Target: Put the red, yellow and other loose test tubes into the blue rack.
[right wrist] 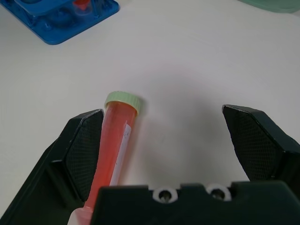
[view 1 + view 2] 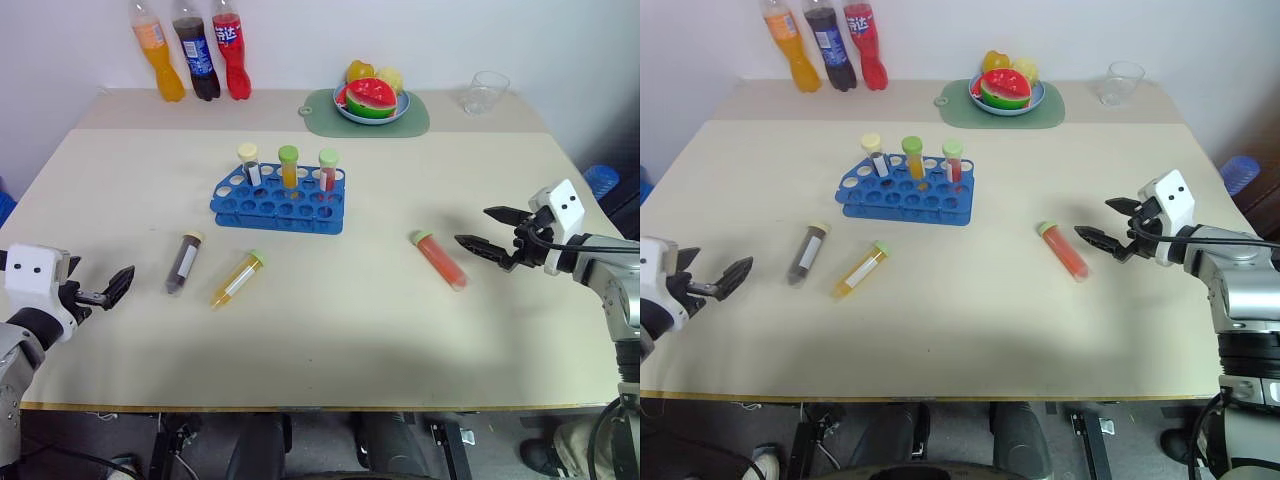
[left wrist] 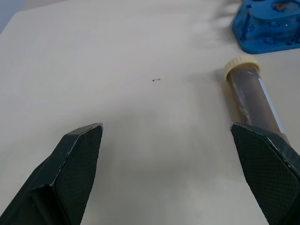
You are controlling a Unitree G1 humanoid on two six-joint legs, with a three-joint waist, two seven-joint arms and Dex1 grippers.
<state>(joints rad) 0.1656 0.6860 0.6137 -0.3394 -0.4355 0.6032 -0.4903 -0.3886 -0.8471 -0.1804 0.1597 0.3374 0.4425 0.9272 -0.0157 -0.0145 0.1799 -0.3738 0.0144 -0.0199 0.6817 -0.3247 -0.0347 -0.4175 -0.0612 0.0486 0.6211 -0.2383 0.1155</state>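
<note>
Both grippers, left (image 2: 108,288) and right (image 2: 482,232), gape wide with nothing held; the slim red tube (image 2: 439,259) (green-capped, translucent plastic) lies on the matte table (image 2: 330,330).

Drinks, fruit and a cup along the far edge of the bench

With the green mat (image 2: 412,118) at the back of the beige bench (image 2: 330,330) as landmark: a blue bowl (image 2: 400,110) sits on it, holding a watermelon slice (image 2: 372,97) in front and yellow fruit (image 2: 360,70) behind. Well to the mat's left, three soft-drink bottles stand upright in a close row against the wall: an orange bottle (image 2: 157,50), a dark cola bottle (image 2: 195,52) with a blue label, then a red bottle (image 2: 230,50) nearest the mat. Just to the mat's right stands a clear plastic cup (image 2: 486,92), upright and apart from it.
</note>
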